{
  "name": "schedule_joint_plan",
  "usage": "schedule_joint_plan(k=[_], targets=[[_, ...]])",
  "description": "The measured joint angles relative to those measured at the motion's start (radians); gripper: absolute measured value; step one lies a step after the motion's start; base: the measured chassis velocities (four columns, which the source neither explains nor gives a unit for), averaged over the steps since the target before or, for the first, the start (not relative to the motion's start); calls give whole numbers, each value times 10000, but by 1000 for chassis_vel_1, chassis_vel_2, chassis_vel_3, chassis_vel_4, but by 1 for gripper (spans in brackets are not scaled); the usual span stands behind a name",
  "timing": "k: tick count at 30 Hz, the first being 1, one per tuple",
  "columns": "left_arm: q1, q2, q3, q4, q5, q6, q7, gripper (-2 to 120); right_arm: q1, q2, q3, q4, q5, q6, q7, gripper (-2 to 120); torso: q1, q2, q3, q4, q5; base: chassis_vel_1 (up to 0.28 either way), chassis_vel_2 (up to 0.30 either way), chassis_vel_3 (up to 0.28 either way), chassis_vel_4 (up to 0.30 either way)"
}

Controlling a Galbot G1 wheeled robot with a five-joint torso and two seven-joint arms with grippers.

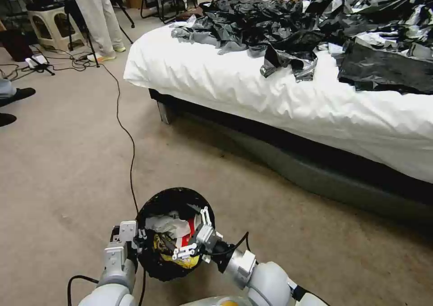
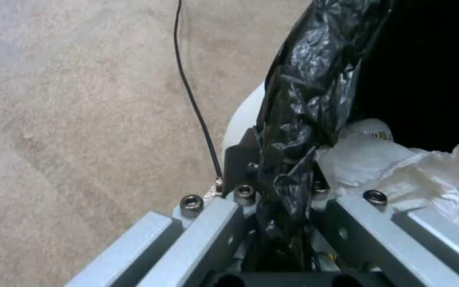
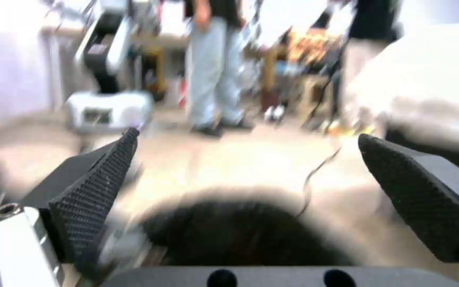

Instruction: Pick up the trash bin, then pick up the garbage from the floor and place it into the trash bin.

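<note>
Head view: the left end effector is clamped on the rim of the trash bin. Right above the garbage inside it, the right end effector is spread wide and holds nothing.

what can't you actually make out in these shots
- Lower part of the trash bin, head view: hidden under its own rim and the left gripper clamping it.
- Garbage deeper inside, head view: covered by the open right gripper and top litter.
- Bin interior, left wrist view: dark behind the black bag.
- Background room, right wrist view: blurred beyond the fingers.
</note>
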Motion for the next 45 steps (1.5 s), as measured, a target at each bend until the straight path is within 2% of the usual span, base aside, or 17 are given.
schedule_joint_plan(k=[6,9,13,19,27,45], targets=[[0,47,-47,-23,-25,15,12,0,-379,433,744,1364,-460,-133,935,100,0,0,0,2,0,0,0,0,0],[-6,121,-117,-73,-95,38,6,0,-1311,789,1820,2160,-1199,-267,1862,100,1,-1,0,-2,1,0,0,0,0],[-6,161,-141,-138,-148,44,9,0,-1922,884,2317,2205,-1269,-251,2197,100,0,0,0,-3,1,0,0,0,0],[-9,297,-314,-663,-459,145,-5,0,-2753,1003,3187,1502,-1381,341,2437,100,0,0,0,-1,1,0,0,0,0],[106,240,-413,-1372,-643,248,-27,0,-2704,1169,3344,908,-1391,555,2508,100,0,0,0,1,2,0,0,0,0],[232,111,-163,-1494,-926,239,-16,0,-2519,1276,3273,295,-1452,625,2508,100,1,0,0,-1,0,0,0,0,0]])
